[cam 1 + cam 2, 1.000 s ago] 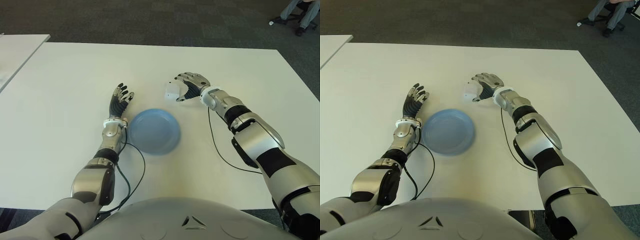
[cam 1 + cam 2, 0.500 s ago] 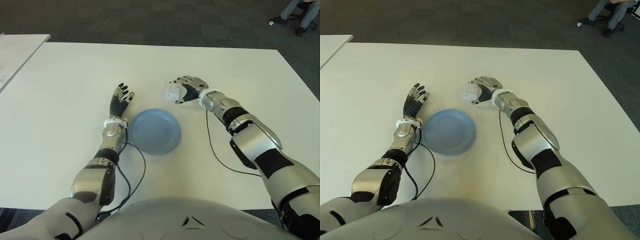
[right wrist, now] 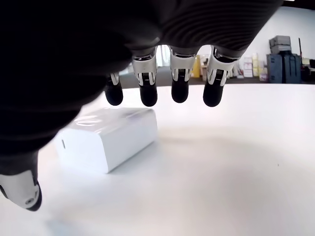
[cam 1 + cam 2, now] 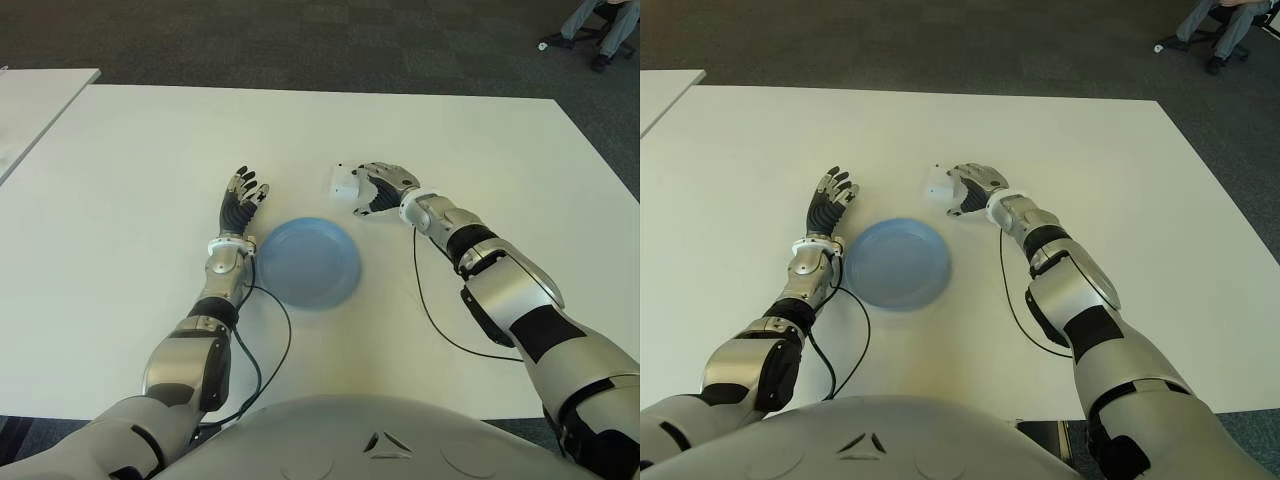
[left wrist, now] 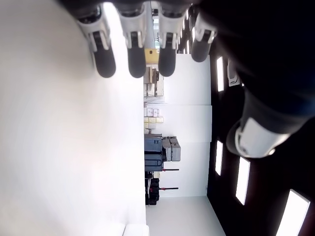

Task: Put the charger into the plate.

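Right hand [image 4: 383, 187] just right of the small white cube-shaped charger [image 4: 343, 183], fingertips near it, not gripping; charger sits on the white table [image 4: 150, 140], just beyond the round blue plate [image 4: 308, 263]. Left hand [image 4: 240, 202] beside plate's left, fingers spread, empty.

Smooth white plastic charger [image 3: 106, 138], glossy blue plate [image 4: 308, 262] (plastic, seemingly) on the matt white table [image 4: 130, 160].
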Tool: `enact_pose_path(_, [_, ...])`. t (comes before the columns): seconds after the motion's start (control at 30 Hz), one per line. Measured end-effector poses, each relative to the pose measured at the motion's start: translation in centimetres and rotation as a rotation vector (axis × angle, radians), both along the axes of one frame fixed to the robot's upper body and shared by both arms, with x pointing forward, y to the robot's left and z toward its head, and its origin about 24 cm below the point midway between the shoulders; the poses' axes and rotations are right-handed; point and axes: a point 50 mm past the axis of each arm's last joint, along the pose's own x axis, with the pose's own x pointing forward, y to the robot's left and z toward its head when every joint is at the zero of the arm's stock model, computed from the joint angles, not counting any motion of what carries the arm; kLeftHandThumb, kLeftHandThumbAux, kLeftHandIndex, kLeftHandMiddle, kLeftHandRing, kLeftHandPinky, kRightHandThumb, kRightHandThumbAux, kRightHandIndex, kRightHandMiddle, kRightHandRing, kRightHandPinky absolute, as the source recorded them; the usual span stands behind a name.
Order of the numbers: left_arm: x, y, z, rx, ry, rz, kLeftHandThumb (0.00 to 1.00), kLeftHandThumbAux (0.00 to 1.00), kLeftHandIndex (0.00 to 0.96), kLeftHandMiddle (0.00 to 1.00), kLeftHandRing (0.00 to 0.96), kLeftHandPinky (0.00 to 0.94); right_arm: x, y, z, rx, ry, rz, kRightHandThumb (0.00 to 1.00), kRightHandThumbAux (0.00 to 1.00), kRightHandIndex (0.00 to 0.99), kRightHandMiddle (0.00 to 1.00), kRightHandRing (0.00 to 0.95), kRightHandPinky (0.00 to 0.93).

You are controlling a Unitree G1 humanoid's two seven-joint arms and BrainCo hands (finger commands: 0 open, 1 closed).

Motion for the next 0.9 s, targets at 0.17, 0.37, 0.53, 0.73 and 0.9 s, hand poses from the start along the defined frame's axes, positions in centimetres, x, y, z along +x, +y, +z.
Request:
enact_pose_path(0.17, [-0.1,-0.1,0.0,-0.002,-0.006,-0.002,0.032,0.598,0.102,0.144,0.143,0.163,-0.5,-0.3,-0.6,0.02,0.012,0.0,0.0,0.603,0.0,0.0,0.0,0.0])
enact_pose_path(0.37, [-0.4,-0.1,-0.1,-0.002,-0.011,-0.001,0.025,0.604,0.097,0.14,0.139,0.159,-1.1,-0.5,-1.3,0.062,0.005,0.002,0.0,0.686,0.0,0.0,0.0,0.0])
enact_pose_path(0.53, [-0.6,-0.2,-0.1,-0.003,-0.014,-0.003,0.017,0.611,0.098,0.139,0.139,0.159,-1.4,-0.2,-1.3,0.084,-0.02,0.023,0.0,0.722,0.0,0.012,0.0,0.0])
enact_pose_path(0.73, [-0.8,-0.5,0.0,-0.003,-0.02,-0.016,0.009,0.611,0.099,0.145,0.145,0.164,-1.8,-0.4,-1.5,0.096,-0.069,0.034,0.0,0.721,0.0,0.035,0.01,0.0])
enact_pose_path(0.9, [-1.0,-0.5,0.0,-0.001,-0.02,-0.019,0.002,0.609,0.099,0.149,0.148,0.163,-2.3,-0.6,-2.0,0.105,-0.108,0.04,0.0,0.717,0.001,0.049,0.023,0.001])
